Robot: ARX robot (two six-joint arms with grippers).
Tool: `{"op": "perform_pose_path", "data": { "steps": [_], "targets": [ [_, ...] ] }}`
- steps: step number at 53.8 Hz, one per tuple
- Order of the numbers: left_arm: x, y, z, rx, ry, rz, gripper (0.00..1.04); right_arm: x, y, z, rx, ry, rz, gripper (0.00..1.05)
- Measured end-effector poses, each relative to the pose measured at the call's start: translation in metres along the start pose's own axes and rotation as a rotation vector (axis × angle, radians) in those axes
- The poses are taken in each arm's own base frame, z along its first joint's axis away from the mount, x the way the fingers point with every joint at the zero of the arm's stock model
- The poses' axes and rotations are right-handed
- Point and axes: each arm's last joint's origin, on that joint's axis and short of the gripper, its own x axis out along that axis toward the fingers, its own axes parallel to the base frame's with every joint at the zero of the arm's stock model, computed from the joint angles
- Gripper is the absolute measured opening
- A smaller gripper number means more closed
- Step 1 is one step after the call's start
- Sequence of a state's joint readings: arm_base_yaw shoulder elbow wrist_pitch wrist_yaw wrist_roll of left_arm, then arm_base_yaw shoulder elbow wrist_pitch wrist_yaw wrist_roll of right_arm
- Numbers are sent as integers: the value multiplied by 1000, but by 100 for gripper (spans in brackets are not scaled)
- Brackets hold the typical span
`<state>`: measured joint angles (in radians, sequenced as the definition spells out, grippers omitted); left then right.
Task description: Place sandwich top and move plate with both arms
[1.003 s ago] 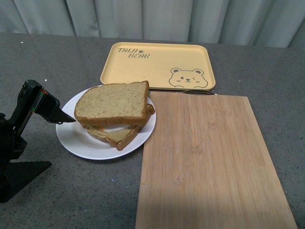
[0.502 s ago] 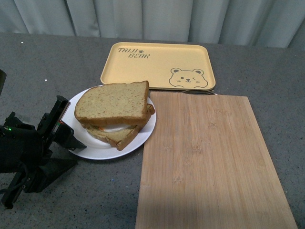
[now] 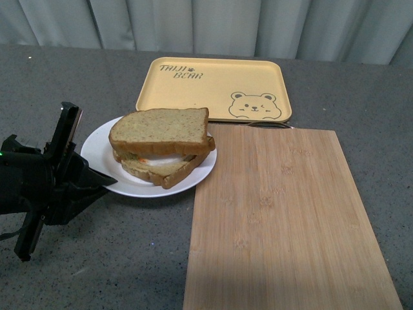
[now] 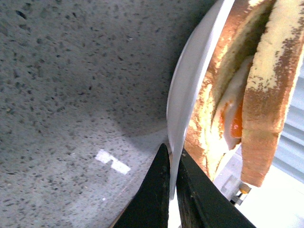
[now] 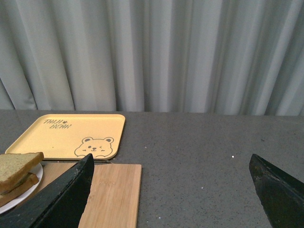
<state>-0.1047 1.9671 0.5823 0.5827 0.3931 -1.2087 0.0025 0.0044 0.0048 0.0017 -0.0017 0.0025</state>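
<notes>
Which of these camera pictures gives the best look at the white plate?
The front view: the plate shows nearly whole, with the sandwich on top. The left wrist view shows only its rim edge-on, pinched by the left gripper. The right wrist view catches just a sliver.

Three cameras, one scene
From the front we look forward and down over the plate [image 3: 97, 154], board [image 3: 277, 219] and tray [image 3: 213, 84]. Our left wrist camera sits very close against the plate's rim. Our right wrist camera looks level from farther off, sharing tray, board and plate edge.
</notes>
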Motion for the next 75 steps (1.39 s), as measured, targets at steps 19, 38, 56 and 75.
{"op": "perform_pose_path", "data": {
  "steps": [19, 38, 56, 75],
  "targets": [
    [-23, -28, -11, -52, 10, -241, 4, 0, 0, 0, 0, 0, 0, 95],
    [34, -103, 13, -4, -8, -256, 4, 0, 0, 0, 0, 0, 0, 95],
    [99, -133, 32, 37, 37, -205, 4, 0, 0, 0, 0, 0, 0, 95],
    [131, -141, 36, 49, 47, -180, 4, 0, 0, 0, 0, 0, 0, 95]
  ]
}}
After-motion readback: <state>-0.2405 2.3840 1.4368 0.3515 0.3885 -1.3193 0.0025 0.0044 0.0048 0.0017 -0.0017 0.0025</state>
